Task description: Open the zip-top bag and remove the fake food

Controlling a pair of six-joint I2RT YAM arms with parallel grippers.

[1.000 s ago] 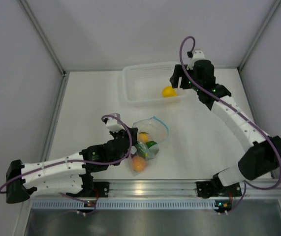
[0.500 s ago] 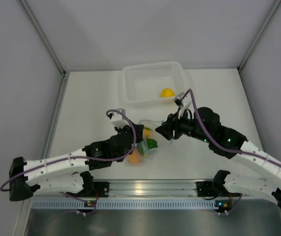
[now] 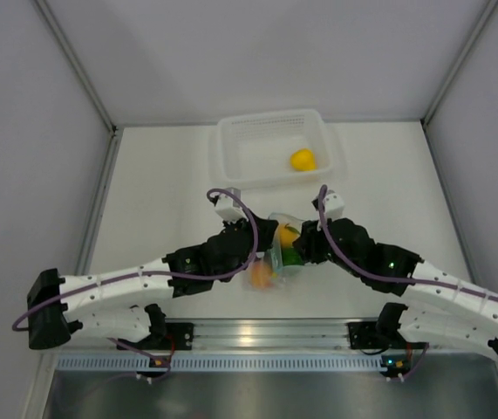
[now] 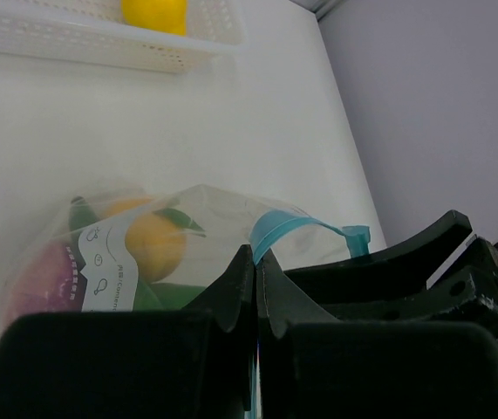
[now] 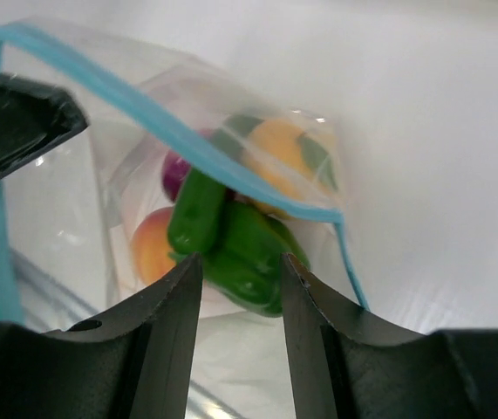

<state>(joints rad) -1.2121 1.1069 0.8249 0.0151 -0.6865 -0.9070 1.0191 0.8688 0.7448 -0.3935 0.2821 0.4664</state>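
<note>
Clear soft plastic zip-top bag [image 3: 276, 262] w/ light blue zip strip [image 5: 144, 112] lying on white table [image 3: 161, 183], near the front edge, betw. both grippers. Left gripper [image 4: 255, 266]: black fingers [image 4: 222, 301] pressed together, clamped on bag rim just beside the strip. Right gripper [image 5: 238, 266]: fingers apart, nothing betw. them, tips at the open bag mouth. Strip running slanted across right wrist view, from upper left down to lower right.

Glossy plastic fake food [image 5: 231, 240] inside bag, all touching: green pepper [image 5: 253, 253] closest to right tips, slim green chili [image 5: 194, 212] on top of it, peach-orange fruit [image 5: 151, 246] to the left, purple piece [image 5: 176, 175] behind, orange fruit w/ green leaf [image 5: 288, 147] at far end.

White mesh plastic basket [image 3: 270, 117] at far edge of table, well apart from bag, w/ one yellow plastic fruit [image 3: 301, 160] in its right part. Grey side walls [image 3: 48, 131] well apart from bag on both sides, arms reaching in from left & right
</note>
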